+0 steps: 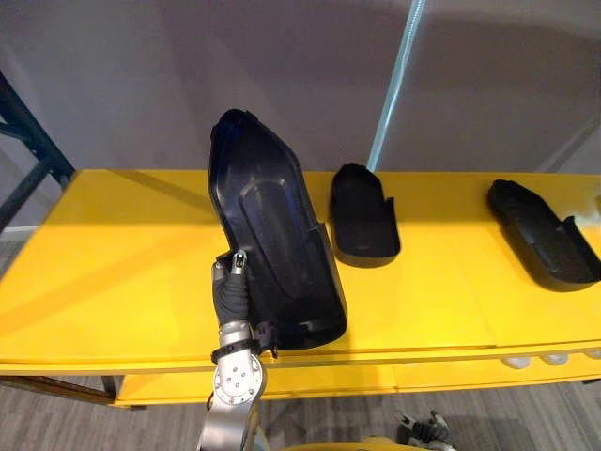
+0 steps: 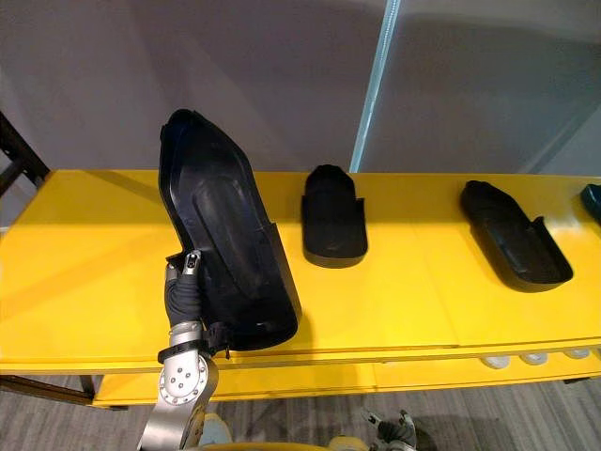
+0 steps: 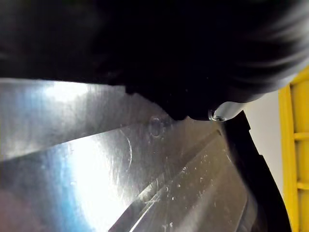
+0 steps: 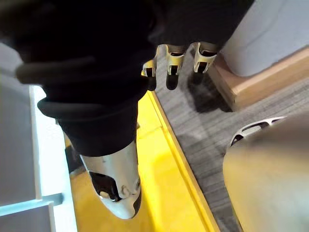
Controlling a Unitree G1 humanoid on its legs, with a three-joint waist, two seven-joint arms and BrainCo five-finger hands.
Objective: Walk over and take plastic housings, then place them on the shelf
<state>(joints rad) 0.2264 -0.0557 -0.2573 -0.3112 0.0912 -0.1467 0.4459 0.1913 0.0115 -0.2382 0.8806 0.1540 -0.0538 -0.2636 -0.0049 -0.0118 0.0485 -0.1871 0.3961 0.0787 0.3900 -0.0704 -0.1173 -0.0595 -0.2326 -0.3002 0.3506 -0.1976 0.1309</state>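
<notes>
A grey wall stood behind the yellow shelf, and a faint shadow band crossed the shelf's left part. A pale pole rose against the wall. A dark blue frame stood at the left. The floor was grey wood-grain planking, with a wooden base on it.

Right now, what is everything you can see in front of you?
shelf: one, yellow, across the view.
big housing: one, black, held on end over the shelf's front.
small housings: two, black, lying flat on the shelf, middle and right.
pole: one, pale blue, behind the shelf.
wood block: one, tan, on the grey floor.
left hand: one, silver and dark, gripping the big housing's edge.
right hand: one, silver and dark, open, hanging over the floor.
</notes>
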